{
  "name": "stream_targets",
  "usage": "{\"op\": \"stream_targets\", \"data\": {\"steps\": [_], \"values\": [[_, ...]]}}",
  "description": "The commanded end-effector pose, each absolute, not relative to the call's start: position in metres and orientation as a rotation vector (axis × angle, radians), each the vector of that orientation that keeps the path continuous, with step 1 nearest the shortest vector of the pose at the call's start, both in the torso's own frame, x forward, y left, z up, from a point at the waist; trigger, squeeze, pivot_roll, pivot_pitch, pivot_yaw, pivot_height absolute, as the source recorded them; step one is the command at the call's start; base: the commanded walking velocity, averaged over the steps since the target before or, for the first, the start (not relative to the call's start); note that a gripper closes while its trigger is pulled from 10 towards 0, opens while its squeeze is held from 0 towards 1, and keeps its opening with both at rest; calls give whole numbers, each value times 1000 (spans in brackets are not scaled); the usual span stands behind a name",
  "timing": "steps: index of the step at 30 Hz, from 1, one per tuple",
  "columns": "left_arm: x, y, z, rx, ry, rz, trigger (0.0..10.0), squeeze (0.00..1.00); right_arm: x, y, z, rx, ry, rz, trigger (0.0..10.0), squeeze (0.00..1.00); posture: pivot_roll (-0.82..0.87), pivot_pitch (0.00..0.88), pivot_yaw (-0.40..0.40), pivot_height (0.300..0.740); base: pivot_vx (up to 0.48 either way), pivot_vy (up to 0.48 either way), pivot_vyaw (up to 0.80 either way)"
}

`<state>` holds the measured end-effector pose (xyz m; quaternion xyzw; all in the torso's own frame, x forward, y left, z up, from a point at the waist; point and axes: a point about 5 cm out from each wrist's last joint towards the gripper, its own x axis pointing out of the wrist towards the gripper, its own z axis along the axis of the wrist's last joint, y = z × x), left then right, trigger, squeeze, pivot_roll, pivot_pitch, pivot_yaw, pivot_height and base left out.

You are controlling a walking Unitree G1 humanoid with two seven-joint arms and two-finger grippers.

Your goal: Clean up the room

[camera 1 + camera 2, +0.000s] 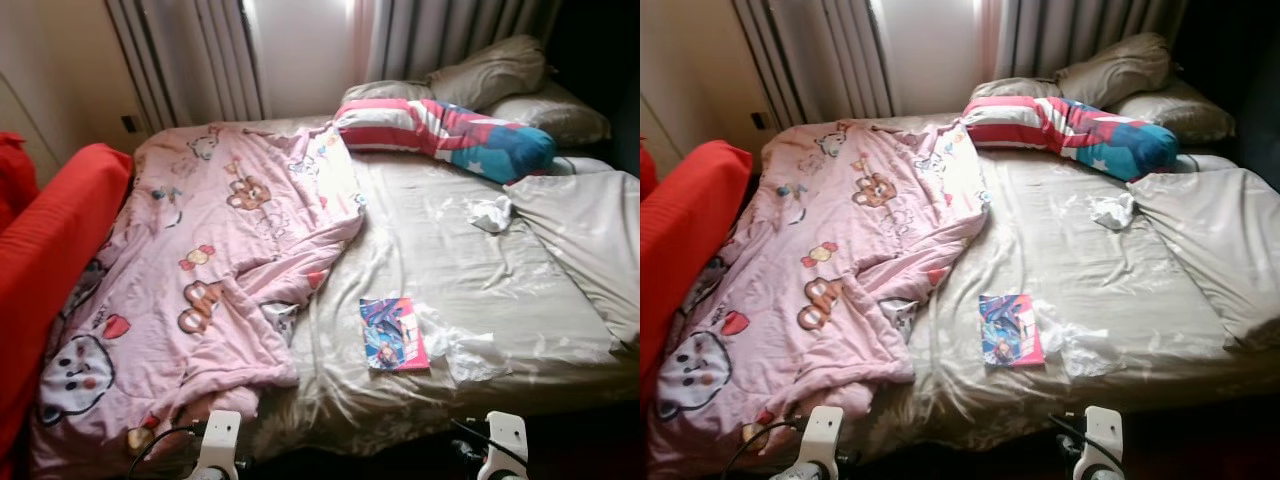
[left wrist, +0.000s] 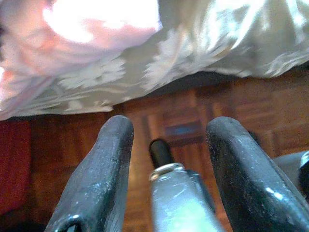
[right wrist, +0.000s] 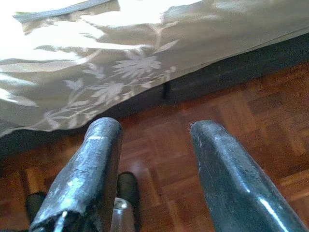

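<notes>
A bed with a beige sheet (image 1: pixel 470 270) stands before me. A pink cartoon-print quilt (image 1: pixel 210 270) lies rumpled over its left half. A colourful booklet (image 1: pixel 392 334) rests near the bed's front edge, with crumpled clear plastic (image 1: pixel 470 352) beside it. A white crumpled tissue (image 1: pixel 492 213) lies further back on the right. Both arms hang low in front of the bed. My left gripper (image 2: pixel 169 140) is open over the wooden floor, below the hanging sheet. My right gripper (image 3: pixel 154 130) is open too, with nothing between its fingers.
A striped red, white and blue bolster (image 1: pixel 440 130) and beige pillows (image 1: pixel 500 70) lie at the head of the bed. A beige blanket (image 1: pixel 590 230) is heaped at the right. A red sofa (image 1: pixel 50 250) stands at the left. Grey curtains (image 1: pixel 200 60) hang behind.
</notes>
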<state>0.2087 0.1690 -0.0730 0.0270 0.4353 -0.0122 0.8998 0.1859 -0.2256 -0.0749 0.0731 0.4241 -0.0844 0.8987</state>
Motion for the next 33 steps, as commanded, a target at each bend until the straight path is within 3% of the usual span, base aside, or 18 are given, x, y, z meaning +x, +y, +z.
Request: {"op": "stream_targets", "data": {"steps": [1, 5, 33], "values": [[205, 174, -75, 64, 911, -13, 10000, 0, 186, -223, -76, 162, 878, -174, 10000, 0, -101, 9, 20, 740, 0, -315, 0], [205, 174, -74, 64, 906, -13, 10000, 0, 186, -223, -75, 163, 873, -172, 10000, 0, -101, 8, 19, 740, 0, -308, 0], [210, 172, -70, 4, 828, -5, 10000, 0, 188, -223, -73, 187, 832, -185, 10000, 0, -101, 21, 18, 740, 9, 0, 0]]}}
